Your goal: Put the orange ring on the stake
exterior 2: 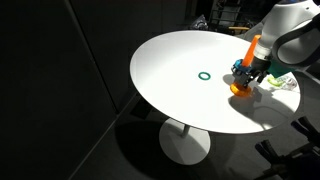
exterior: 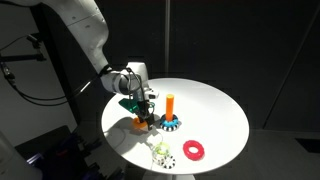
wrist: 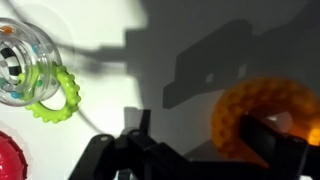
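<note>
The orange ring [exterior: 137, 125] lies on the white round table [exterior: 215, 110], just beside the stake [exterior: 170, 104], an orange peg on a dark blue toothed base. My gripper [exterior: 143, 114] is low over the ring with its jaws open. In the wrist view the ring [wrist: 240, 110] lies at the right. One finger stands over its hole, the other is off to the left, and the gripper [wrist: 198, 127] has the ring's near rim between its fingers. The ring also shows in an exterior view [exterior 2: 239, 88] under the gripper [exterior 2: 247, 74].
A red ring [exterior: 193, 150] and a green toothed ring with a clear ball [exterior: 162, 153] lie near the table's front edge; both show in the wrist view [wrist: 8, 155] [wrist: 52, 97]. A thin green ring [exterior 2: 204, 75] lies mid-table.
</note>
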### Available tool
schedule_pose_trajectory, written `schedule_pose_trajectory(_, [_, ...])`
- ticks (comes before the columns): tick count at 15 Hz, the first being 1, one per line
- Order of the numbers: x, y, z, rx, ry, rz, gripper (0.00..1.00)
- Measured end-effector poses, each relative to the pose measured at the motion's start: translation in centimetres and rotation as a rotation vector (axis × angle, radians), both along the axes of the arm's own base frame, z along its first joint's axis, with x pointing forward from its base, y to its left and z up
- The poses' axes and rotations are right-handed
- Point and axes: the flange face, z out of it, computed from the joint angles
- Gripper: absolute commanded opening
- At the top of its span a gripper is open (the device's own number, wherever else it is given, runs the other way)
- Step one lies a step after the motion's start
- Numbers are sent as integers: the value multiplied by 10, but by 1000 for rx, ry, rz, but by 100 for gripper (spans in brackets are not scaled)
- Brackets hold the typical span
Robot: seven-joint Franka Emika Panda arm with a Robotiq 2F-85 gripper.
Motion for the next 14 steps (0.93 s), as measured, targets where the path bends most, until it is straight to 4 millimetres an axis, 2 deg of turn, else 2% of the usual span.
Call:
schedule_pose_trajectory(4, [1, -3, -2, -3, 2, -4, 100])
schedule_pose_trajectory(5, [1, -3, -3, -4, 3, -5, 75])
schedule_pose_trajectory(6, [0, -3, -4, -5, 5, -5, 73])
schedule_pose_trajectory(7, [0, -4, -5, -6, 7, -6, 66])
schedule_pose_trajectory(9, [1, -3, -7, -8, 9, -6, 48])
schedule_pose_trajectory(14, [4, 6, -5, -10, -2, -8, 10])
